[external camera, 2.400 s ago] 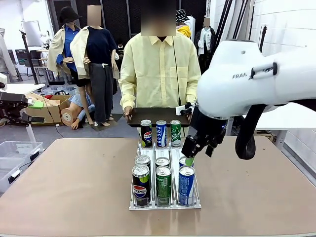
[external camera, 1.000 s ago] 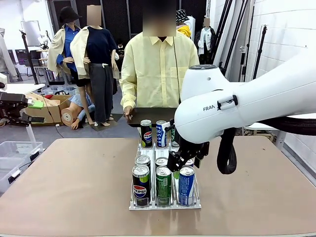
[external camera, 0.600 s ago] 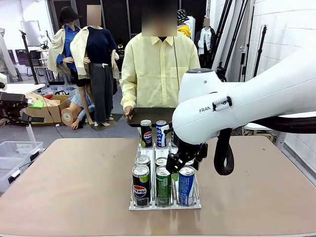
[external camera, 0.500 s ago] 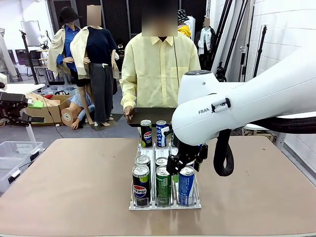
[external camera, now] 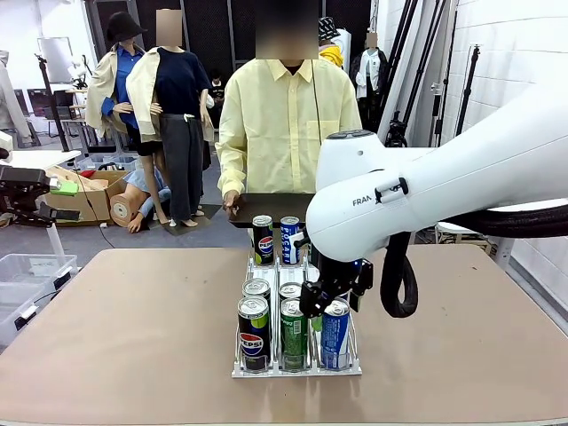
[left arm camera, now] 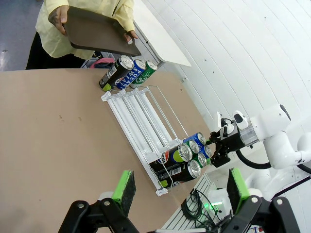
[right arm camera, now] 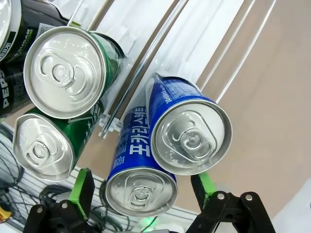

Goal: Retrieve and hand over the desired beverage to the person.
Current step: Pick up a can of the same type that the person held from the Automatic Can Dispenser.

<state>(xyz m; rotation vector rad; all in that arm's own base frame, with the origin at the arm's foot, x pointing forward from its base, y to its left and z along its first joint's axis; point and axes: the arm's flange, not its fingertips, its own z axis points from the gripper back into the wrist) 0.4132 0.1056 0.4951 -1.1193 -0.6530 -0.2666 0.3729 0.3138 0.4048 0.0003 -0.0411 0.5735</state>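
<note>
Right hand (external camera: 330, 297) wide open, empty; front blue can (right arm camera: 141, 187) right below it. Green can (right arm camera: 43, 145) just beside one pad (right arm camera: 81, 190): closing in could clip it, topple cans. Person (external camera: 284, 124) beyond.

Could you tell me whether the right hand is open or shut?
Open: the right hand has its green pads apart, either side of the front blue can, not touching it.
</note>
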